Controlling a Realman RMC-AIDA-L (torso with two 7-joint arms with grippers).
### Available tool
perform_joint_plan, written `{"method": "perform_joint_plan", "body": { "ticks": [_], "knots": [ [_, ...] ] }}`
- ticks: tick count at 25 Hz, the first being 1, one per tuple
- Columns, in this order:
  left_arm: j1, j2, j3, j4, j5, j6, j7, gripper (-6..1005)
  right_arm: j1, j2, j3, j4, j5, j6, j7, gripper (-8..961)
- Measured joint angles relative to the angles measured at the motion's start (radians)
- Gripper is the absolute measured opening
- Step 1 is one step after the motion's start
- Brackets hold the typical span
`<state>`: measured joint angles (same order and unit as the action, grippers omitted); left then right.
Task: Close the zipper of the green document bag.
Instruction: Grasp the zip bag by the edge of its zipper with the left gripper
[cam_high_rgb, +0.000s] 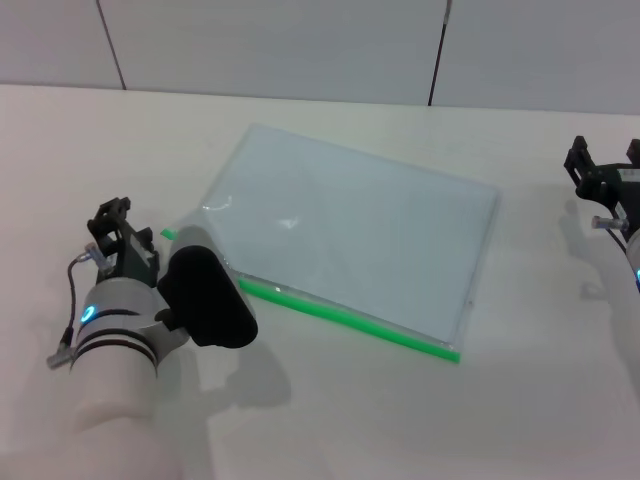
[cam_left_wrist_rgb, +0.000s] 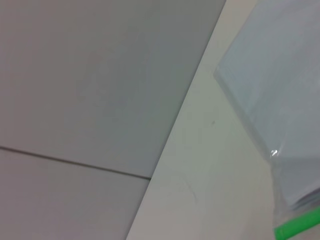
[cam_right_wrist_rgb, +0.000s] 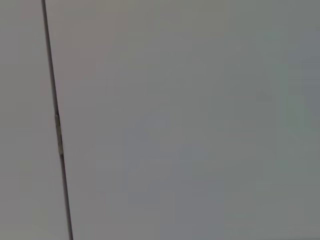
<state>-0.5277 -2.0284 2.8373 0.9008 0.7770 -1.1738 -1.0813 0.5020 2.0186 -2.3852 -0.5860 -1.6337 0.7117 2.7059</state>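
The green document bag (cam_high_rgb: 350, 220) lies flat in the middle of the white table (cam_high_rgb: 330, 420), a pale translucent pouch. Its zipper (cam_high_rgb: 350, 315) is the bright green strip along the long edge nearest me. My left gripper (cam_high_rgb: 205, 285) is just left of the left end of that strip, and its wrist camera hides the part next to that end; a short green piece shows just beyond it. In the left wrist view, the bag's corner (cam_left_wrist_rgb: 280, 75) and a bit of the zipper (cam_left_wrist_rgb: 297, 227) show. I cannot make out the slider. My right arm (cam_high_rgb: 610, 190) rests at the table's far right edge.
Grey wall panels (cam_high_rgb: 300, 40) rise behind the table's far edge. The right wrist view shows only a grey panel (cam_right_wrist_rgb: 190, 125) with a dark seam.
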Motion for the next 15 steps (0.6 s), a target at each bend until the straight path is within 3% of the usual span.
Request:
{"method": "perform_joint_plan", "body": {
  "ticks": [15],
  "knots": [
    [-0.019, 0.000, 0.006, -0.007, -0.014, 0.064, 0.059, 476, -0.002, 0.000, 0.000, -0.002, 0.000, 0.000, 0.000, 712]
  ]
}}
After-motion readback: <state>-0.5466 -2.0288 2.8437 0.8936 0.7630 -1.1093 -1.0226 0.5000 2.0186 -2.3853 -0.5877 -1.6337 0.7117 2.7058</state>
